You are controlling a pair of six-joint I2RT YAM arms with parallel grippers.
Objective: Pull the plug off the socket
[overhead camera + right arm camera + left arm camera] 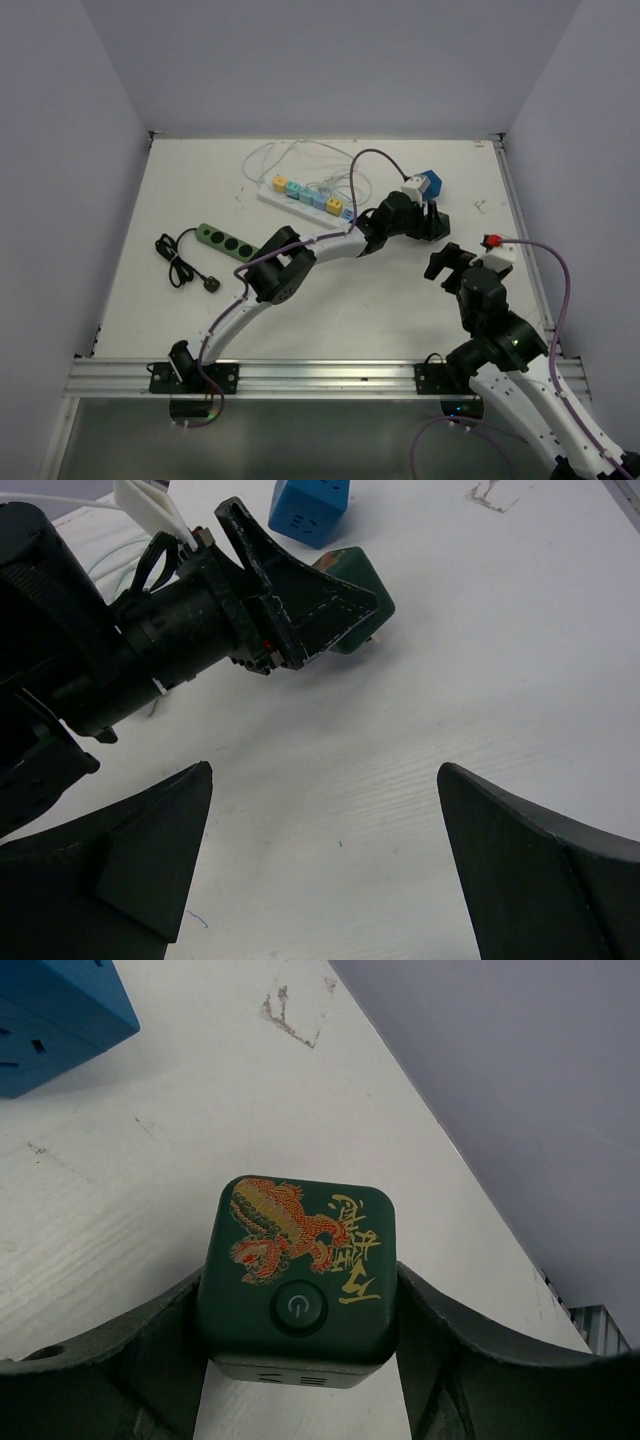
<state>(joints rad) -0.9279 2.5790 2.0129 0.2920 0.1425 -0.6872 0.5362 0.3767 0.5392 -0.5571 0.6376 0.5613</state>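
Letting go of dark green cube plug, left gripper is opening fingers on its two opposite sides, low over table, right of centre. Blue socket cube is sitting just beyond plug, apparently not touching. Right gripper is hovering wide open and empty, plug lying ahead and left of it. Judging: left arm is better placed, releasing plug near blue cube.
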